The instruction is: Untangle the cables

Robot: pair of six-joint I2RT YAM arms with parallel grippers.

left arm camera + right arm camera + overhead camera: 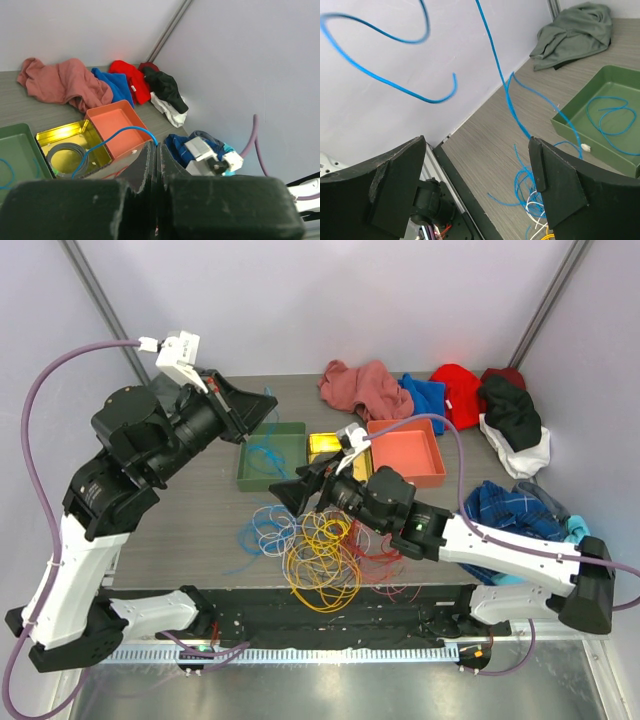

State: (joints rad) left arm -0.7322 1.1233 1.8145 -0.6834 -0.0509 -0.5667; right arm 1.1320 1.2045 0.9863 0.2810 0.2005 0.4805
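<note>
left gripper [156, 150] pinched blue cable [130, 128] above green tray [270, 481]; right gripper [477, 145] hung wide open over tangled cables [320, 555] at table's [180, 530] front edge.

Blue, yellow, red and white cables [318, 552] lie in tangled loops.

Left wrist: left fingers [100, 205] are an out-of-focus block along the bottom edge. Blue cable [131, 128] disappears behind their tips, pinch point not visible. Green tray [15, 150] cut by the left edge, near end hidden behind the fingers.

Right wrist: blue cable smeared, runs out the top edge. Cable pile [532, 220] cut at the bottom between the right fingers [395, 185].

Top view: right arm [470, 540] covers part of the pile and of the checked cloth [505, 505] on the bench; single strands too fine to trace.
</note>
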